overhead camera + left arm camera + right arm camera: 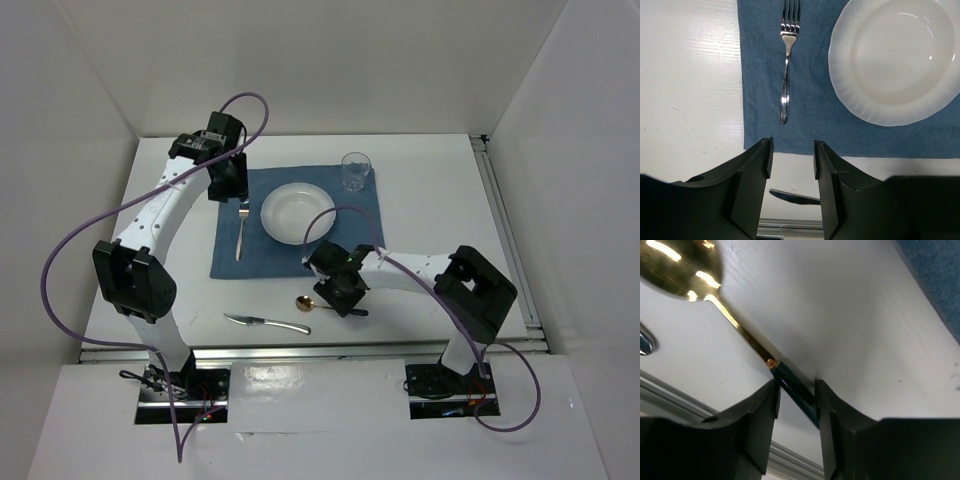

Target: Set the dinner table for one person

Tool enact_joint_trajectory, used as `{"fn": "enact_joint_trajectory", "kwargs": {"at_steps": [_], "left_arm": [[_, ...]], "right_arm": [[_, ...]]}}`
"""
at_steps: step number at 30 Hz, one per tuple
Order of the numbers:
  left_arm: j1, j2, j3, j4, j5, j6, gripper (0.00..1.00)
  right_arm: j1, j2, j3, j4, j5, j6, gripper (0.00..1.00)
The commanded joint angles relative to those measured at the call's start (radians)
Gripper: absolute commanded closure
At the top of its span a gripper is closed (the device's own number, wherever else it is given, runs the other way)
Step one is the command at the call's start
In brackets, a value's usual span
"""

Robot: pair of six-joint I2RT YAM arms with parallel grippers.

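Straddling spoon (685,267) handle | right gripper (795,389) jaws spread, unclamped | left gripper (793,150) jaws spread, empty | spoon likely light, stiff, slick: pinch mid-handle off tabletop (850,315)

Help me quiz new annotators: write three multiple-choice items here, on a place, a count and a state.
1. Where does the fork lie? A) on the blue placemat, left of the plate; B) in the plate; C) under the plate.
2. How many pieces of cutlery lie off the placemat? A) one; B) two; C) three.
3. The left gripper is: A) shut on the fork; B) open, holding nothing; C) shut on the plate.
Answers: 1 A, it lies on the cloth beside the plate; 2 B, the knife and the gold spoon lie on the bare dinner table; 3 B, its fingers stand apart, nothing between them.
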Motion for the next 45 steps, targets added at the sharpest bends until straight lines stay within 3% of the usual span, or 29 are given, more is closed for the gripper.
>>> {"fn": "enact_joint_trajectory", "kwargs": {"at_steps": [1, 3, 4, 5, 10, 14, 18, 20, 24, 27, 30, 38, 45], "left_arm": [[-0.004, -0.026, 0.006, -0.003, -0.014, -0.020, 0.46], [-0.004, -0.026, 0.006, -0.003, -0.014, -0.020, 0.46], [-0.004, -0.035, 0.006, -0.003, -0.002, -0.020, 0.47], [-0.004, -0.035, 0.006, -0.003, -0.002, -0.020, 0.47], [-0.004, -0.035, 0.016, -0.003, 0.009, -0.030, 0.47], [-0.004, -0.055, 0.006, -0.003, -0.023, -0.040, 0.47], [-0.004, -0.078, 0.006, -0.003, -0.024, -0.049, 0.47], [-0.004, -0.089, -0.003, -0.003, -0.024, -0.059, 0.46], [-0.004, -0.098, -0.012, 0.006, 0.001, -0.093, 0.46], [-0.004, -0.110, -0.050, 0.006, 0.010, -0.116, 0.44], [-0.004, -0.161, -0.112, 0.021, 0.010, -0.126, 0.44], [0.005, -0.184, -0.113, 0.000, -0.010, -0.092, 0.44], [0.005, -0.215, -0.133, 0.000, 0.001, -0.092, 0.44]], "right_arm": [[0.008, 0.000, 0.012, 0.052, -0.033, -0.030, 0.58], [0.017, 0.000, 0.012, 0.052, -0.056, -0.043, 0.74], [0.017, -0.009, 0.012, 0.052, -0.056, -0.063, 0.94], [0.026, -0.009, 0.012, 0.052, -0.065, -0.063, 1.00], [0.059, -0.050, 0.032, 0.039, -0.039, -0.084, 1.00], [0.059, -0.179, 0.061, 0.012, -0.005, -0.034, 1.00], [-0.063, -0.433, -0.050, 0.140, -0.001, 0.087, 1.00], [-0.122, -0.448, -0.041, 0.141, 0.048, 0.213, 1.00], [-0.255, -0.333, 0.081, 0.102, 0.101, 0.399, 1.00], [-0.288, -0.200, 0.129, 0.156, 0.133, 0.422, 1.00], [-0.364, -0.068, 0.259, 0.097, 0.133, 0.466, 1.00], [-0.453, 0.146, 0.396, 0.135, 0.087, 0.499, 1.00], [-0.487, 0.275, 0.477, 0.142, 0.035, 0.425, 1.00]]}}
